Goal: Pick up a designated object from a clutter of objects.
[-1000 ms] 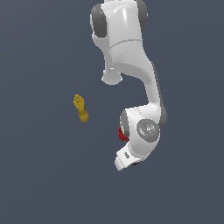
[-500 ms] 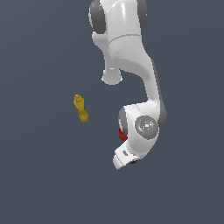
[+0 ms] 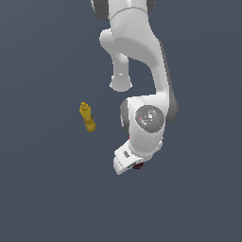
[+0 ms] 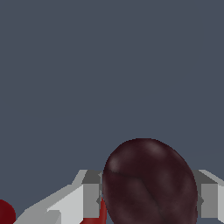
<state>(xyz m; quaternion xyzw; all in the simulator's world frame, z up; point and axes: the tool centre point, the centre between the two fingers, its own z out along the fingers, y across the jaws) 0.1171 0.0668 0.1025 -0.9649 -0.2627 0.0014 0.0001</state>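
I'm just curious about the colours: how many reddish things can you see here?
3: a dark maroon ball between the end effector fingers, a bright red ball and another red piece beside them. The arm may hide more.

One white robot arm (image 3: 142, 85) is in the exterior view, along with one yellow bottle-like piece (image 3: 87, 117) lying on the one dark grey surface (image 3: 42, 189), and only a sliver of one dark maroon ball (image 3: 138, 166) shows under the arm's end. The wrist view shows that one dark maroon ball (image 4: 150, 183) large between two grey fingers (image 4: 91, 192), one on each side of it. That same view also catches two separate bits of bright red, a rounded one (image 4: 6, 212) at the frame's edge and a narrow strip (image 4: 101, 211) beside the maroon ball, too cut off to tell what they are.
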